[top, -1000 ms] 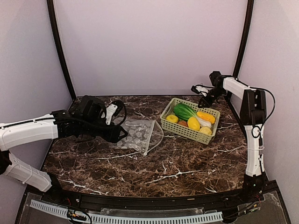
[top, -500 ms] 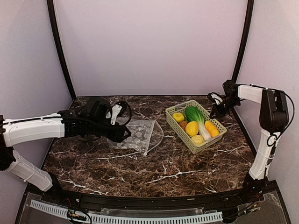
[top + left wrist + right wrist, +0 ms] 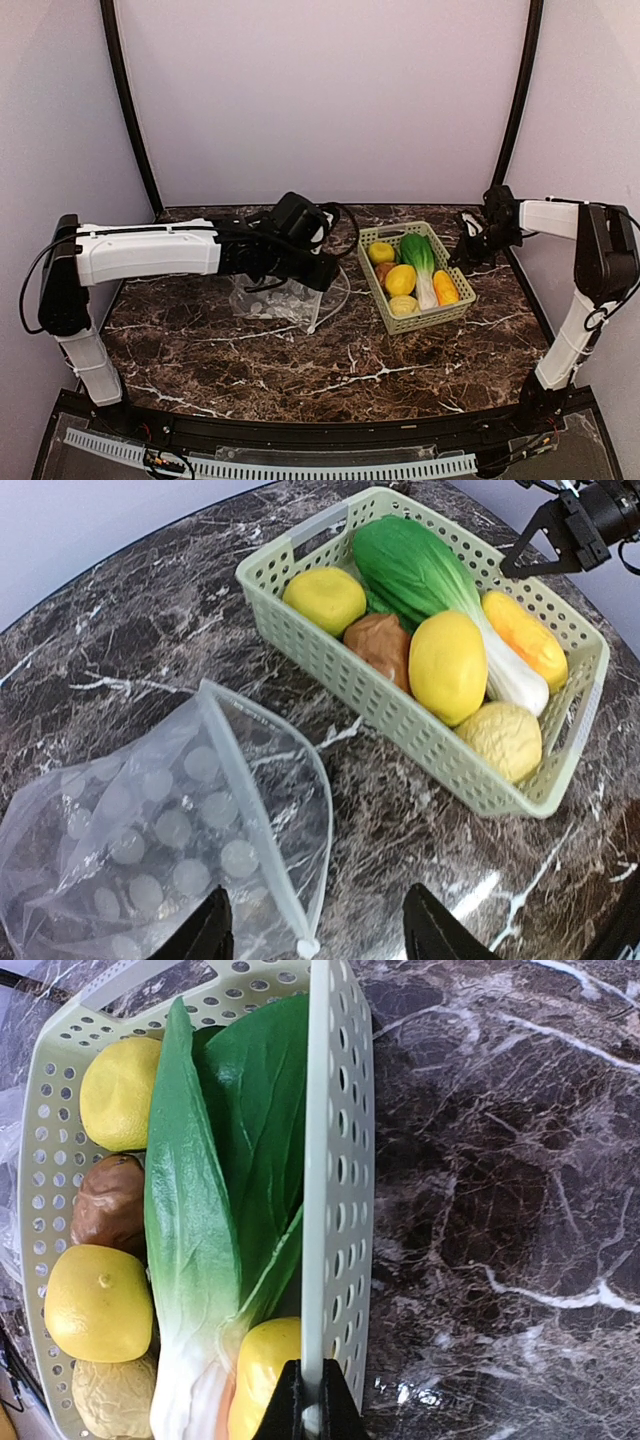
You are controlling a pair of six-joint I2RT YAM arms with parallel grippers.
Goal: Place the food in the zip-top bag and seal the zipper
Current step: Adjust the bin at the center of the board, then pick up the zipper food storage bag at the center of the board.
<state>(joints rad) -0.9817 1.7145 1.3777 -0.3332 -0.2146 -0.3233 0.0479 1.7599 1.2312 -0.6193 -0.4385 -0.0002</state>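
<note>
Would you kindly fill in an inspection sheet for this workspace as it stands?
Surface: dark marble tabletop with white veins.
Job's things: clear dotted zip-top bag lies flat, mouth open, whitish zipper unsealed; toy produce sits in light green slotted plastic basket.
Clutter: nothing seen.
Tools: left tool open above bag; right tool shut on basket rim.
Cables: black cable loops at left wrist.
Surroundings: plain pale walls, black frame posts.

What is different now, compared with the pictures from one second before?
The right end effector moved sideways, shut on the basket's wall, and the basket turned. The left end effector, open, swung right over the zip-top bag toward the basket. The bag stayed in place; the food stayed in the basket.
</note>
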